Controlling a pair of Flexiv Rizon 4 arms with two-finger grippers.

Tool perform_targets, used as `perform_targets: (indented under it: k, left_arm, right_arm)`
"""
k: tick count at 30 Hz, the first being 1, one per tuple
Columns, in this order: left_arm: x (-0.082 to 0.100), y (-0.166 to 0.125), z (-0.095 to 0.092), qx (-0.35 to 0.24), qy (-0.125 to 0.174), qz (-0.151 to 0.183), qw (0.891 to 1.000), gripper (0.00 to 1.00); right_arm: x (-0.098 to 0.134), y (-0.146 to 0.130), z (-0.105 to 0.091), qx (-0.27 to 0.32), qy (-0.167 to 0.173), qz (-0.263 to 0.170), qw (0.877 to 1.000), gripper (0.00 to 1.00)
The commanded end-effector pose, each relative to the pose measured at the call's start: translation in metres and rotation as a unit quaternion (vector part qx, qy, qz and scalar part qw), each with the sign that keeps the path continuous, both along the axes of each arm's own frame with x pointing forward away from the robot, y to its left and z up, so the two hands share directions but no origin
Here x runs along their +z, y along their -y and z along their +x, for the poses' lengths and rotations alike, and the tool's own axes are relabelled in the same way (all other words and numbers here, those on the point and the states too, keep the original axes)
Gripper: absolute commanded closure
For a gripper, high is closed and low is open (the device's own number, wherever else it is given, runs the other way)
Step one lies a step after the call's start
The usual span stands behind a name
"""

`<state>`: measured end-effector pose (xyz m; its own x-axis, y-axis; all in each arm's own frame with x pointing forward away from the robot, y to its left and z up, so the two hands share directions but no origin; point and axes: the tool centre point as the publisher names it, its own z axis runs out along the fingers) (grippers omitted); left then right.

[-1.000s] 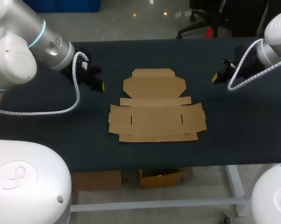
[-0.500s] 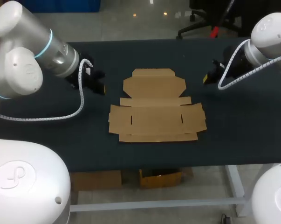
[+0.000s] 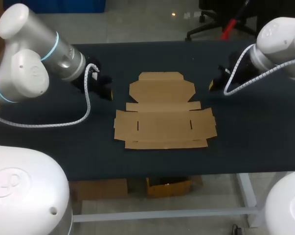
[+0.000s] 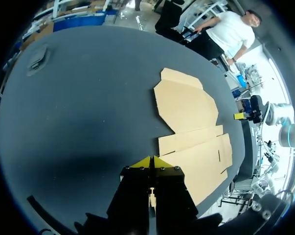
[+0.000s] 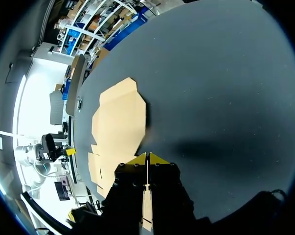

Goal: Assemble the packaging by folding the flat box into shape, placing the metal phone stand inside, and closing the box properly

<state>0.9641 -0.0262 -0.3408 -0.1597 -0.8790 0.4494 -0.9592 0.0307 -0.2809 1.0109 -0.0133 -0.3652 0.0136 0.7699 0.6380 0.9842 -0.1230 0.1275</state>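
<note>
**Both grippers shut & empty, flat box untouched at mid-table**

Left gripper (image 4: 151,162): yellow tips pressed together, no gap, nothing btwn them. In the head view it (image 3: 107,94) sits over the table (image 3: 49,142) just off the flat box's far-left side, apart from the card. From the left wrist view the box (image 4: 191,127) lies ahead of the tips & off to one side, w/ a dark shadow on the cloth (image 4: 79,98) beside the fingers.

Right gripper (image 5: 147,158): same story, tips closed on each other, holding nothing. Head view puts it (image 3: 213,85) near the box's far-right corner, not touching. In the right wrist view the card (image 5: 119,122) is ahead & to one side of the tips, shadow on the dark cloth (image 5: 225,73) on the other side.

Flat box (image 3: 164,115): brown cardboard, fully unfolded, lying flat at table ctr, btwn the two grippers. Lid panel w/ angled corners points to the far edge; wider base panel w/ side flaps & two short slits is toward the near edge. No flap raised.

White coiled cable (image 3: 83,110) hangs from the left arm down to the table; a similar cable (image 3: 235,78) loops under the right arm's wrist.
</note>
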Motion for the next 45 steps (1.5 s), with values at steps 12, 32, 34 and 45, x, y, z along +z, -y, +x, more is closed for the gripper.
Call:
perform_targets:
  k: [12,32,34,45]
  left_arm:
    - [-0.006,0.003,0.007,-0.009,-0.011,-0.009,1.000,1.00]
    - [-0.017,0.011,0.009,-0.019,-0.004,-0.001,1.000,1.00]
    - [-0.019,0.011,0.009,-0.024,-0.002,-0.002,1.000,1.00]
    - [-0.030,0.013,0.009,-0.035,0.006,-0.002,0.999,1.00]
  right_arm:
    - [-0.008,-0.003,0.001,-0.002,-0.011,0.005,1.000,1.00]
    - [-0.022,-0.005,-0.021,0.010,-0.037,0.015,0.999,1.00]
    - [-0.023,-0.003,-0.023,0.012,-0.038,0.014,0.999,1.00]
    - [-0.033,0.003,-0.026,0.050,-0.031,0.021,0.998,1.00]
